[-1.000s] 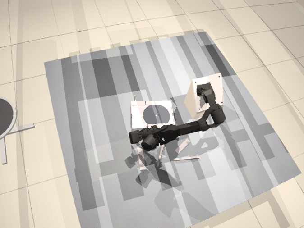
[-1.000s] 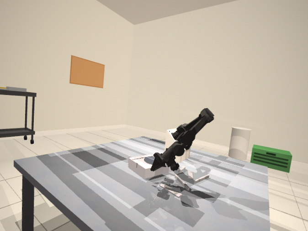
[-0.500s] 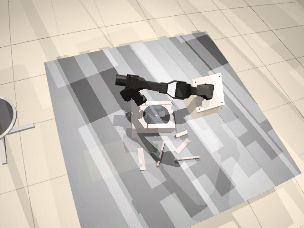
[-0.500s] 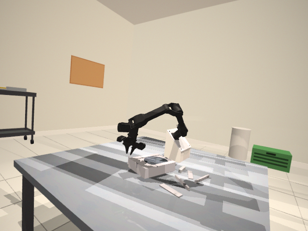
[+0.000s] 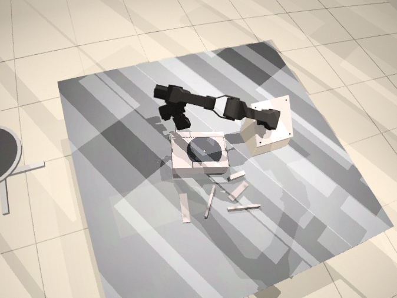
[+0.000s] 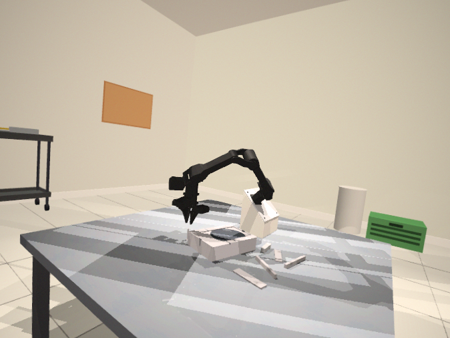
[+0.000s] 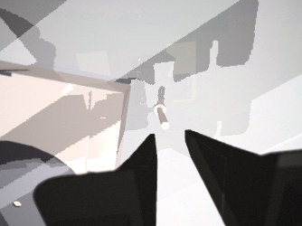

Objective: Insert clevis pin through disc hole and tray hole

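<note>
Steel pin [image 5: 175,128] [image 6: 187,231] [image 7: 162,117] standing on its head beside the tray [image 5: 182,162] [image 6: 231,250] [image 7: 103,126], its long axis upright.
Top: the pin is a thin sliver by the tray's upper-left corner, nearer the tabletop's [image 5: 134,256] [image 6: 290,312] [image 7: 271,116] left edge than its right; the disc [image 5: 204,156] [image 6: 227,234] [image 7: 27,156] lies flat in the tray. Exterior: the end effector [image 5: 175,116] [image 6: 188,222] [image 7: 170,133] hangs above the pin, fingers slightly parted, empty. Wrist: pale, slim, round shank rising from a wider head, free end up, between tray and shadow.
</note>
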`<state>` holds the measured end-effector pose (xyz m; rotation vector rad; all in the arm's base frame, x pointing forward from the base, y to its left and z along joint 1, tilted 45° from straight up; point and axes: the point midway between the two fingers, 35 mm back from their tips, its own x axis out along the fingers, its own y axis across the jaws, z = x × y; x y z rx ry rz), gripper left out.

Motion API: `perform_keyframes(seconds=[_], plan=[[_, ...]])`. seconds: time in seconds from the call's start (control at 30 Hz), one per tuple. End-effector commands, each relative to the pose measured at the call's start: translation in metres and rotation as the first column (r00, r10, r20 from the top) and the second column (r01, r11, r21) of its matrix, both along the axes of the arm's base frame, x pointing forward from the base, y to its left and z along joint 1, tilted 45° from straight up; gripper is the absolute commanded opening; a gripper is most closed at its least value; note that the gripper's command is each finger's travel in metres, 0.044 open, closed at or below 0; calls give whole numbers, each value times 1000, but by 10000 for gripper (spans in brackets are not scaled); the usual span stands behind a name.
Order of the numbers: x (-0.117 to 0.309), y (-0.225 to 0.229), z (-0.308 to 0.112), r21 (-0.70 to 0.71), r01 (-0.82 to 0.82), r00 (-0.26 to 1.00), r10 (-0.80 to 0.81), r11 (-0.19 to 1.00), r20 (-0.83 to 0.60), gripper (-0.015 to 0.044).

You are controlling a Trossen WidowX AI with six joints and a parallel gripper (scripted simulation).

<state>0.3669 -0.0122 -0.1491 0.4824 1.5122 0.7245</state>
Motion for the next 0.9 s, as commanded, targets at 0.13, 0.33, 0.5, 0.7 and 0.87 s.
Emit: perform_keyframes(seconds=[0.13,0.33,0.5,0.7,0.87], plan=[[-1,5,-6,4,6,1000,-6,1000,-1,120],[-2,13,-13,4,6,1000,-6,1000,-1,120],[-2,19,-19,5,6,1000,-6,1000,-1,120],[-3,26,-25,5,6,1000,-6,1000,-1,120],[-3,27,-26,6,6,1000,-6,1000,-1,120]])
